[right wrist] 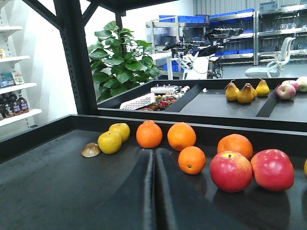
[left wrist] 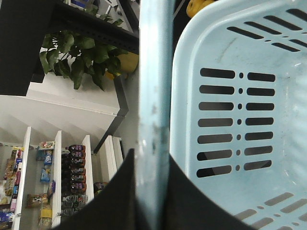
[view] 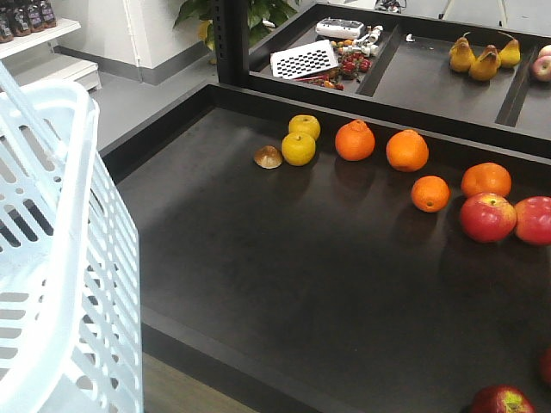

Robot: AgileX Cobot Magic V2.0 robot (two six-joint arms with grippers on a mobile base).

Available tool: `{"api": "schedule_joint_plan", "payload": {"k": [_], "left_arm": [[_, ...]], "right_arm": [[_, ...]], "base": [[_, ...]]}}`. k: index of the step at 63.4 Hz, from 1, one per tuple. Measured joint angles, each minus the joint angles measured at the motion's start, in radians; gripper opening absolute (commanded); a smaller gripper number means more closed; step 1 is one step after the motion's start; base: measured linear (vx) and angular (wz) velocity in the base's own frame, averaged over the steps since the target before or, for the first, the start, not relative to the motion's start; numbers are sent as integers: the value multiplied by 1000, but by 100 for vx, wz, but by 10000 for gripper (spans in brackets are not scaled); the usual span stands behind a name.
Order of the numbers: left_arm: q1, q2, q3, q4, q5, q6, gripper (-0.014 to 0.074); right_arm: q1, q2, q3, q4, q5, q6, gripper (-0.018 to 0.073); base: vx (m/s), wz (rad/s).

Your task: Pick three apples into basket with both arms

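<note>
The pale blue-white basket fills the left of the front view, its slotted wall close in the left wrist view. My left gripper is shut on the basket's hoop handle. One dark maroon apple with a yellow-green patch lies at the bottom right of the black tray. A sliver of another dark red apple shows at the right edge. My right gripper is shut and holds nothing. It is low over the tray and points at the oranges. Neither arm shows in the front view.
Two larger bright red apples sit at the tray's right, beside several oranges, two yellow fruits and a brown shell-like piece. Raised tray walls surround the tray. Behind are pears, a white grater and a plant.
</note>
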Motion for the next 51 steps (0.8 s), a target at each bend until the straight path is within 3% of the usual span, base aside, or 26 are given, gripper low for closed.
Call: {"api": "schedule_joint_plan", "payload": {"k": [51], "left_arm": [[0, 0, 0, -2, 1, 0, -7]], "right_arm": [[0, 0, 0, 0, 0, 0, -8]], "base": [[0, -2]]}}
